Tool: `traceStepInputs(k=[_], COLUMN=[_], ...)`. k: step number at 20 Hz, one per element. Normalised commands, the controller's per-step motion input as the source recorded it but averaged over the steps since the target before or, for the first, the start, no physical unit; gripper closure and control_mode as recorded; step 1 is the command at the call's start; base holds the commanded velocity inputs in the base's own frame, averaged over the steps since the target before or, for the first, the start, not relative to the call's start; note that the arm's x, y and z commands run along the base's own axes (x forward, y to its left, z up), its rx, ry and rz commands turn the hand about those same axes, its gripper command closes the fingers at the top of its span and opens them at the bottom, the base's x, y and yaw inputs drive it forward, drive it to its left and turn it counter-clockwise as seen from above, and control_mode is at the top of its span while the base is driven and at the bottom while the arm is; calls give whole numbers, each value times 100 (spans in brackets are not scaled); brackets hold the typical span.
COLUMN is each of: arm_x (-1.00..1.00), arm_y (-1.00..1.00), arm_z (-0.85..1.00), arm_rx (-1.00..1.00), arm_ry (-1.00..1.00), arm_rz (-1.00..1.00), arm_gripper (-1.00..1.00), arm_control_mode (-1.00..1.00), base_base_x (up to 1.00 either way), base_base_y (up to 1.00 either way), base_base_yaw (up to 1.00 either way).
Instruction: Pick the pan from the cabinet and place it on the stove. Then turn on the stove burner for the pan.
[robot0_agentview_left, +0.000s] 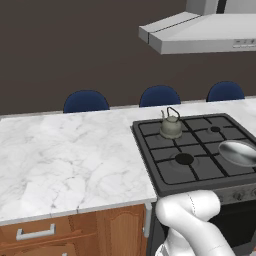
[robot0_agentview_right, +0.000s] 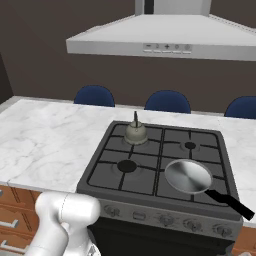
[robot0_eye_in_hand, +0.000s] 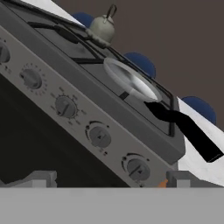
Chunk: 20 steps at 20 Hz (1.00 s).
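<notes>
I am holding my gripper (robot0_eye_in_hand: 109, 178) low in front of the stove (robot0_agentview_right: 150, 165), its two fingers spread as wide as they go and gripping nothing. One fingertip (robot0_eye_in_hand: 41, 178) is showing at the lower left of the hand view and the other at the lower right.

Just ahead of my gripper, the stove's grey front panel is running across the hand view with its row of knobs. The knob (robot0_eye_in_hand: 138, 168) nearest my gripper is sitting close beside the right fingertip, apart from it. The next knob (robot0_eye_in_hand: 99, 135) is lying a little farther up the panel.

Beyond and above my gripper, the pan (robot0_agentview_right: 188, 176) is resting on the front right burner of the stove, shiny and round. Its black handle (robot0_agentview_right: 231, 202) is pointing out over the front right corner of the cooktop, toward my gripper's right side.

Farther away, the small kettle (robot0_agentview_right: 135, 132) is standing upright on the back left burner. The marble table (robot0_agentview_left: 65, 160) is stretching away to the left of the stove.
</notes>
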Motion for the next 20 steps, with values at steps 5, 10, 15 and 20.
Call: traceStepInputs(k=[5, 10, 15, 20], arm_x=[1, 2, 23, 19], arm_y=[0, 0, 4, 0], arm_z=[0, -1, 0, 0], arm_rx=[1, 0, 1, 5], arm_ry=[0, 0, 0, 0], arm_rz=[0, 0, 0, 0], arm_gripper=[-100, -100, -100, -100], arm_control_mode=[-100, -100, -100, -100], base_base_x=[0, 0, 0, 0], base_base_y=[0, 0, 0, 0], base_base_yaw=[0, 0, 0, 0])
